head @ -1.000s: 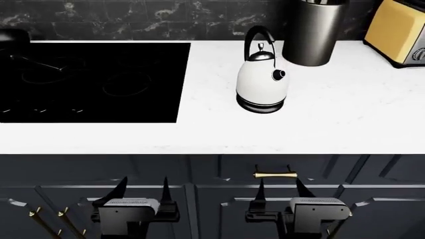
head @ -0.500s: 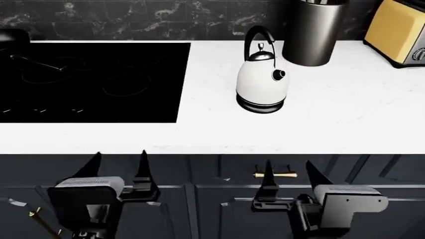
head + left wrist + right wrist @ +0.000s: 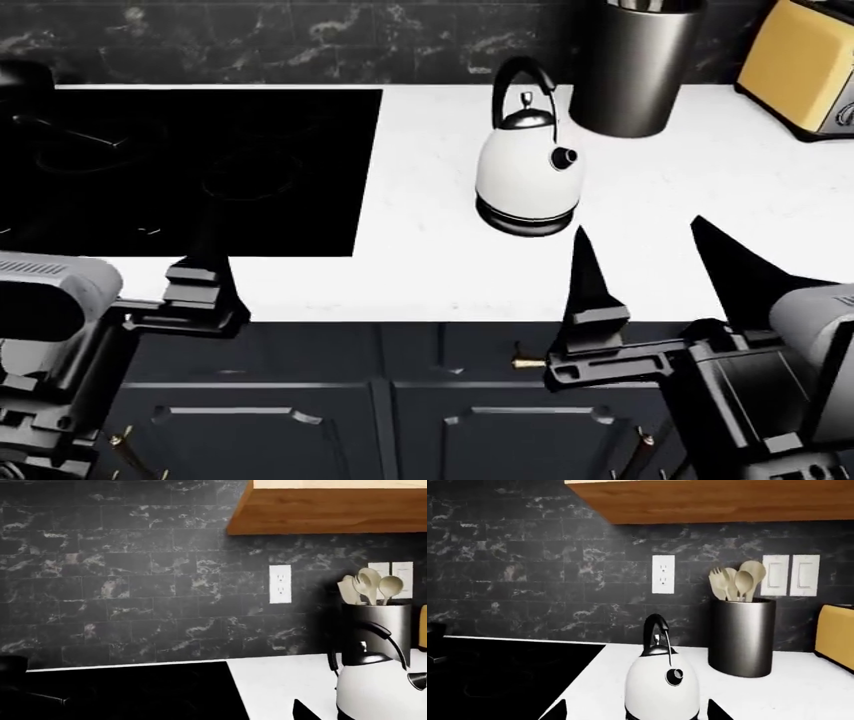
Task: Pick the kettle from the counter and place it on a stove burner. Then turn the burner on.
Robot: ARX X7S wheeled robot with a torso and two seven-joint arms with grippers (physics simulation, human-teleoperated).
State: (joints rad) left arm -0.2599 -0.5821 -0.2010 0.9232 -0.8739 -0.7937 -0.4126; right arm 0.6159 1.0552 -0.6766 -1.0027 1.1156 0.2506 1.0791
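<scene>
— White stone-like counter (image 3: pixel 441 270), faintly veined, is carrying what, item by item?

— Rounded white kettle (image 3: pixel 530 172) with a black base band, black lid and tall arched black handle is standing upright on the bare worktop, just beside the right edge of the glossy black glass cooktop (image 3: pixel 187 170) and apart from it. A faint grey circular stove burner (image 3: pixel 254 170) is showing on the glass, with nothing sitting on it. A tall dark cylindrical canister (image 3: pixel 635 65) is standing near the back edge, just behind and to the right of the kettle; the right wrist view is showing pale wooden utensils (image 3: pixel 735 584) in it. A yellow toaster (image 3: pixel 807 70) is occupying the back right corner.

— And the grippers?

— Left gripper (image 3: pixel 200 290) is hanging over the counter's front edge below the cooktop; only one finger is showing, so its opening cannot be told. Right gripper (image 3: pixel 661 270) is hovering at the front edge, near the kettle, its jaws spread wide and gripping nothing.
</scene>
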